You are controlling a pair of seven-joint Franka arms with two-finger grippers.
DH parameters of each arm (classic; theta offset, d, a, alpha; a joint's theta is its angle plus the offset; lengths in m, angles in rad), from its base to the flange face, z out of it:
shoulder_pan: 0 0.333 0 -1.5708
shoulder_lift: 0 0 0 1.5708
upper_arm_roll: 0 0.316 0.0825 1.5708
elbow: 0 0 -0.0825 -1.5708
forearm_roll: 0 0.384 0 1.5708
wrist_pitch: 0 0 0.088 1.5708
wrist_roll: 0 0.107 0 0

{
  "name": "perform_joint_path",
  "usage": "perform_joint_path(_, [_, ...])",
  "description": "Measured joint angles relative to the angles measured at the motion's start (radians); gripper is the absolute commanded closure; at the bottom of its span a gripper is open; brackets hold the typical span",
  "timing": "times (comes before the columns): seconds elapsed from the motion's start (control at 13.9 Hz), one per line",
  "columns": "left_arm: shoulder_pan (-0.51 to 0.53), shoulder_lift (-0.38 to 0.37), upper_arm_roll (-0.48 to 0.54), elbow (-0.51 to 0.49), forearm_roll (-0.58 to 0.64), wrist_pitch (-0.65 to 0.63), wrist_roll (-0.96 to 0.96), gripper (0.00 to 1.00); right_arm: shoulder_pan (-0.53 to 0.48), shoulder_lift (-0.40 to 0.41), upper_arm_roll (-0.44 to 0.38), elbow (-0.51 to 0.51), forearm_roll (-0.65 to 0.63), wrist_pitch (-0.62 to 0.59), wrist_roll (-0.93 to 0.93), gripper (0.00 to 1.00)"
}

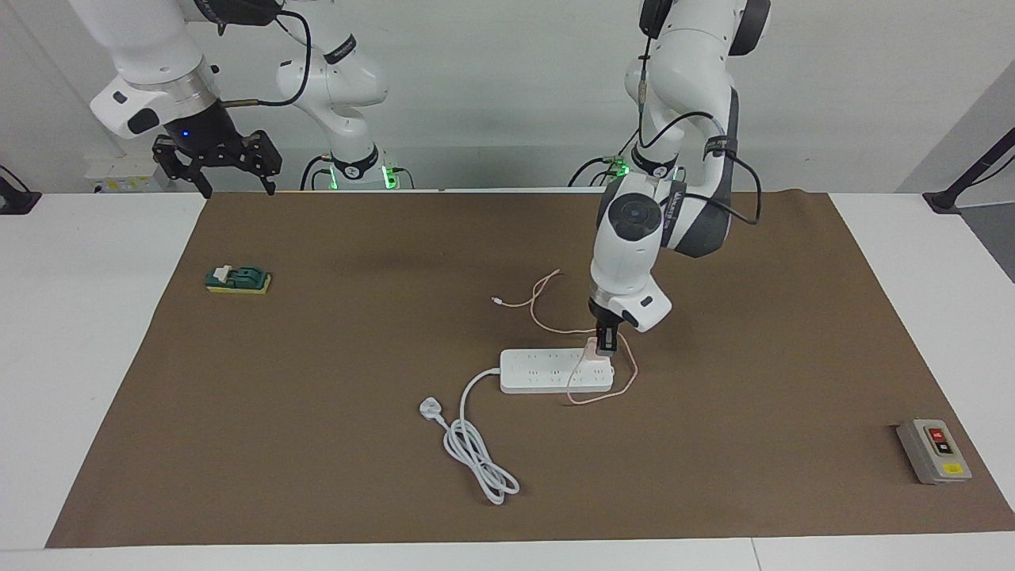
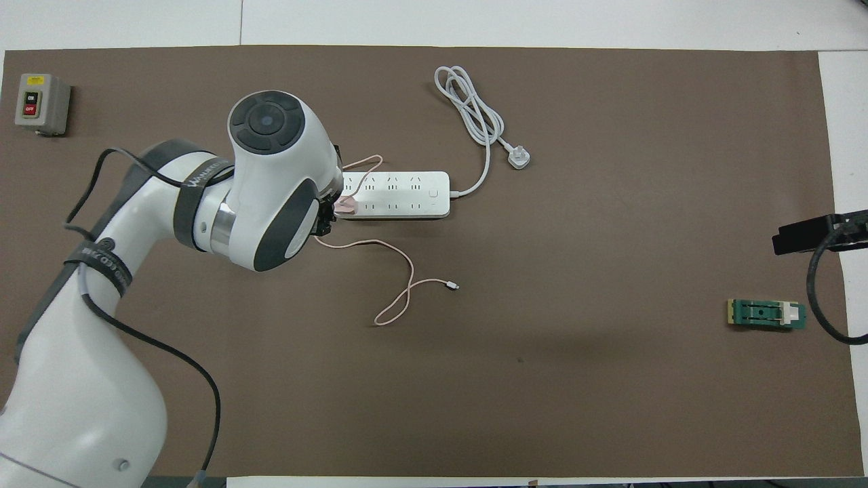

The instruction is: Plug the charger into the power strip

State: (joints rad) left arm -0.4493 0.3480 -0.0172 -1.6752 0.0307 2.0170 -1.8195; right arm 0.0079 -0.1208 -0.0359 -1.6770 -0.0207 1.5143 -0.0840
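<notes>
Bright, even light falls from above — shadows on the brown mat (image 1: pixel 317 444) stay soft and faint. Both views are sharp, without glare; the left arm (image 2: pixel 122 352) throws only a dim blur-edged shadow.

Robot lab, two white arms (image 1: pixel 634 262), brown mat (image 1: pixel 357 444), bare wall

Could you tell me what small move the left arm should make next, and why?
Probably lift the left gripper straight up and clear. The charger already sits on the power strip at the end toward the left arm, apparently plugged in, and its cable trails loose. The right gripper waits.
</notes>
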Motion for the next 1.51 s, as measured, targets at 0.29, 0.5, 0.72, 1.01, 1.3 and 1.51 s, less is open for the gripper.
perform_joint_path(0.29, [0.053,-0.121,0.002,0.002,-0.019,-0.078,0.171,0.43,0.0,0.0,0.0,0.0,0.0,0.0,0.0,0.0])
perform_joint_path(0.5, [0.115,-0.195,0.003,0.004,-0.021,-0.137,0.38,0.43,0.0,0.0,0.0,0.0,0.0,0.0,0.0,0.0])
perform_joint_path(0.72, [0.182,-0.272,0.005,0.006,-0.022,-0.232,0.645,0.44,0.0,0.0,0.0,0.0,0.0,0.0,0.0,0.0])
perform_joint_path(1.01, [0.262,-0.364,0.012,0.006,-0.023,-0.351,1.018,0.44,0.0,0.0,0.0,0.0,0.0,0.0,0.0,0.0])
perform_joint_path(1.3, [0.344,-0.427,0.015,0.006,-0.023,-0.444,1.348,0.43,0.0,0.0,0.0,0.0,0.0,0.0,0.0,0.0])
perform_joint_path(1.51, [0.412,-0.475,0.016,0.005,-0.023,-0.507,1.537,0.33,0.0,0.0,0.0,0.0,0.0,0.0,0.0,0.0])
